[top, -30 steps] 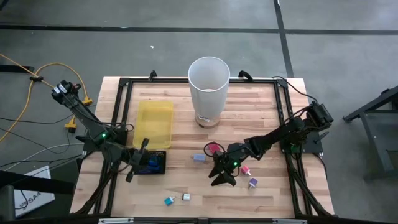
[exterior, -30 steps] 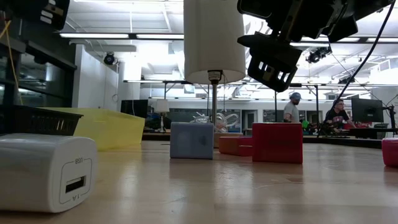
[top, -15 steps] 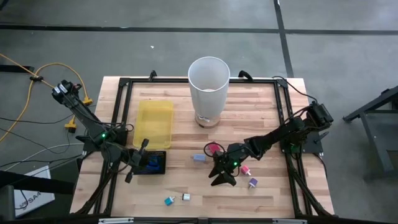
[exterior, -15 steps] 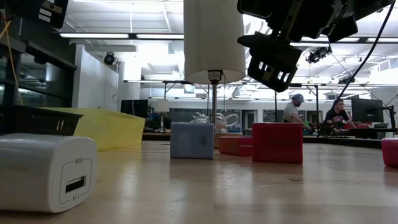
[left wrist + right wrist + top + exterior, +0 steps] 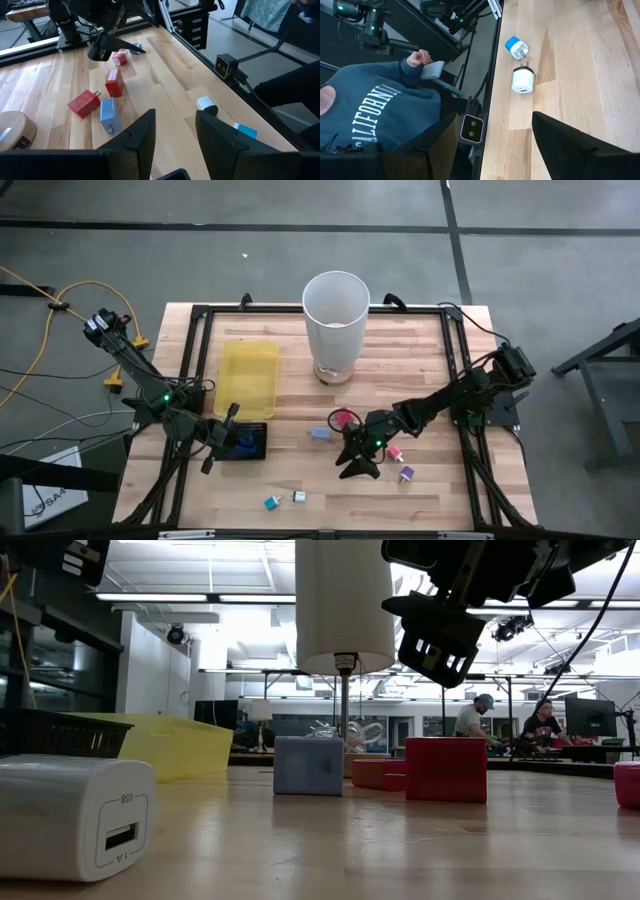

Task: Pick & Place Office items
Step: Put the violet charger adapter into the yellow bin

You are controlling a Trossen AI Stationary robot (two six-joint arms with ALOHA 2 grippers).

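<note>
Small office items lie on the wooden table: a red piece (image 5: pixel 345 420), a light blue one (image 5: pixel 320 434), a pink one (image 5: pixel 395 452), a purple one (image 5: pixel 406 474), a teal one (image 5: pixel 271 502) and a white one (image 5: pixel 298 497). A blue piece (image 5: pixel 243 446) lies in the black mesh tray (image 5: pixel 256 452). My right gripper (image 5: pixel 360 465) hangs open above the table between the light blue and pink pieces, and touches nothing. Its wrist view shows the teal piece (image 5: pixel 516 47) and the white piece (image 5: pixel 522 80). My left gripper (image 5: pixel 222 438) is open over the black tray's left side.
A tall white lamp (image 5: pixel 336 325) stands at the table's far middle. A yellow tray (image 5: pixel 248 375) lies beyond the black one. A black frame (image 5: pixel 196 330) runs round the table. A person in a printed sweatshirt (image 5: pixel 375 105) is at the near edge. Bare wood lies far right.
</note>
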